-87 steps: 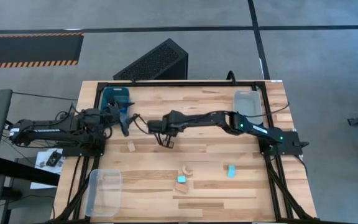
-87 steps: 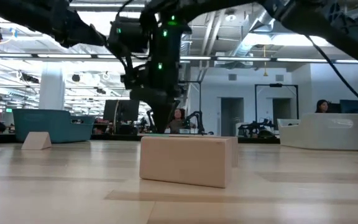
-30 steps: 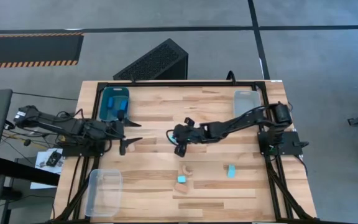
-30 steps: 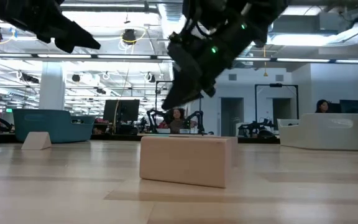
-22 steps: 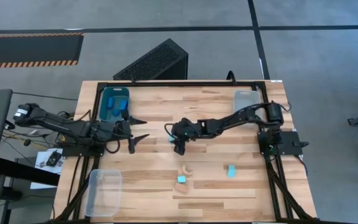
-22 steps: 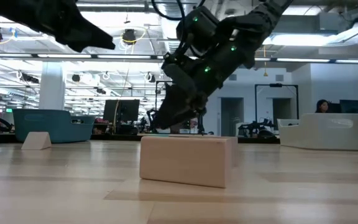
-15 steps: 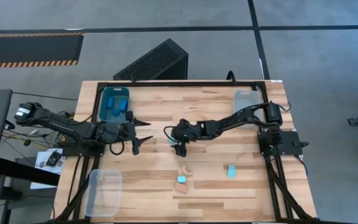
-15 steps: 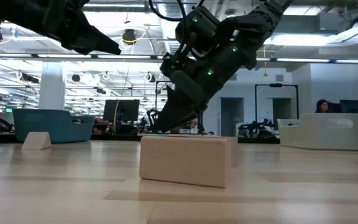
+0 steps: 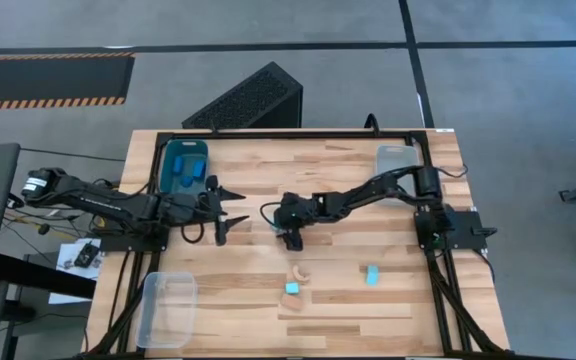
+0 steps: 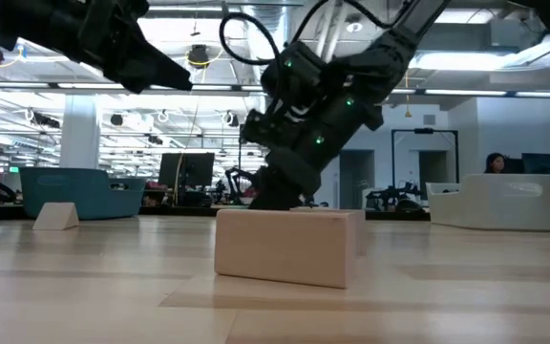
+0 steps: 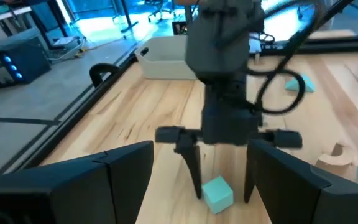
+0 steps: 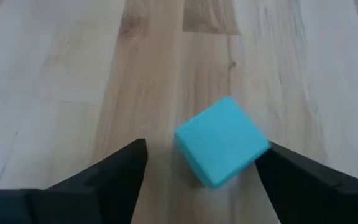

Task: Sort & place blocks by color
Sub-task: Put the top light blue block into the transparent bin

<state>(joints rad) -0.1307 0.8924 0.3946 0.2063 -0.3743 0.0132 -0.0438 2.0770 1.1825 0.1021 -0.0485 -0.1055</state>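
The right gripper [image 9: 286, 233] hangs near the middle of the worktop [image 9: 371, 215], fingers spread wide, with a cyan cube [image 12: 221, 149] lying loose between them on the wood. The left gripper [image 9: 230, 210], also open and empty, points at it from the left. Lower in the frame sit an arch block [image 9: 297, 272], another cyan block [image 9: 293, 288] and a third [image 9: 371, 275] to the right.

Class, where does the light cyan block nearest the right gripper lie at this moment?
The cyan block lies on the table near its middle, between the open fingers of the right gripper, with the left gripper hovering open on its left.
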